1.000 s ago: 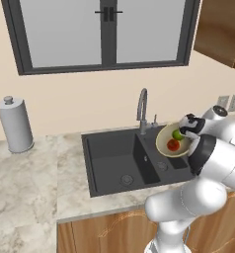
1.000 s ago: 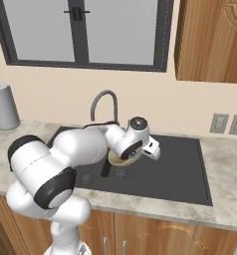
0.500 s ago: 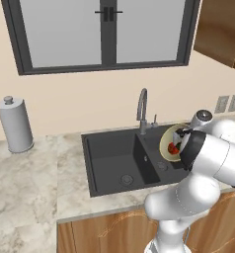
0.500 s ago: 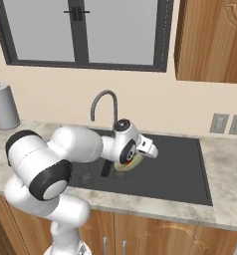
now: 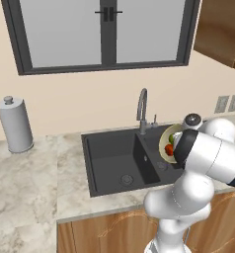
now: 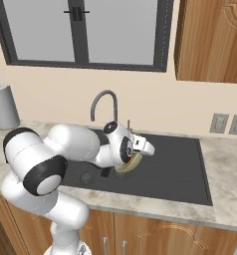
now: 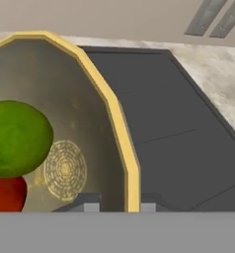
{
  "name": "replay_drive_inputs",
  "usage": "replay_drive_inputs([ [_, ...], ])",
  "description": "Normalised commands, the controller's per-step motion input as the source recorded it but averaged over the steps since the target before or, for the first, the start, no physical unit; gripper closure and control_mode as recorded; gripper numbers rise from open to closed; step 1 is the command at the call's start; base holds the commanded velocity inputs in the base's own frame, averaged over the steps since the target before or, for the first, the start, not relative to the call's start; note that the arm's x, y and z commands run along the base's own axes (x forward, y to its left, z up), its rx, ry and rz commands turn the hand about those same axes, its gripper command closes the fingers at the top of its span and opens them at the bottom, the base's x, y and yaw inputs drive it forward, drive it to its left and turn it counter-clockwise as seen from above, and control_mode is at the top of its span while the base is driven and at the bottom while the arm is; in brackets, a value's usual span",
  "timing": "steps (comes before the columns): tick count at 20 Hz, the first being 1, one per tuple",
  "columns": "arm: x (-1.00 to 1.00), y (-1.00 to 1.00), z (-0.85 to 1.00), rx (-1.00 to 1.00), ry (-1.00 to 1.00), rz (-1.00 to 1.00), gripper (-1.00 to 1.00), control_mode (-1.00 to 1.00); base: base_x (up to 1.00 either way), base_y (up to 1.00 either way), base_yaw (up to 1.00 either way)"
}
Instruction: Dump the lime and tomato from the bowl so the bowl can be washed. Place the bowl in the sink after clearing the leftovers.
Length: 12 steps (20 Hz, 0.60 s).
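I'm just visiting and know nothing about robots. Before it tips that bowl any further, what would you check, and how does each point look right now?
1. Grip on the bowl: the gripper is shut on the rim, a fingertip on each side. Ok.
2. Bowl over the sink: it hangs tilted above the dark sink. Ok.
3. Lime and tomato out of the bowl: both are inside it, pressed together. Not ok.
4. Landing spot for the fruit: whether they would drop into the basin or onto the ribbed drainboard. Cannot tell.
5. Clearance from the faucet: the bowl hangs low beside it, apart. Ok.
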Motion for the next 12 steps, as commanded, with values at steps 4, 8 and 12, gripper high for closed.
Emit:
replay_drive_inputs([
  [4, 0.00, 0.21, 0.00, -0.14, 0.00, 0.00, 1.00, -1.00, 0.00, 0.00, 0.00],
  [8, -0.01, 0.13, 0.01, -0.12, -0.03, 0.00, 1.00, -1.00, 0.00, 0.00, 0.00],
  [12, -0.01, 0.06, 0.01, -0.14, -0.02, 0.00, 1.00, -1.00, 0.00, 0.00, 0.00],
])
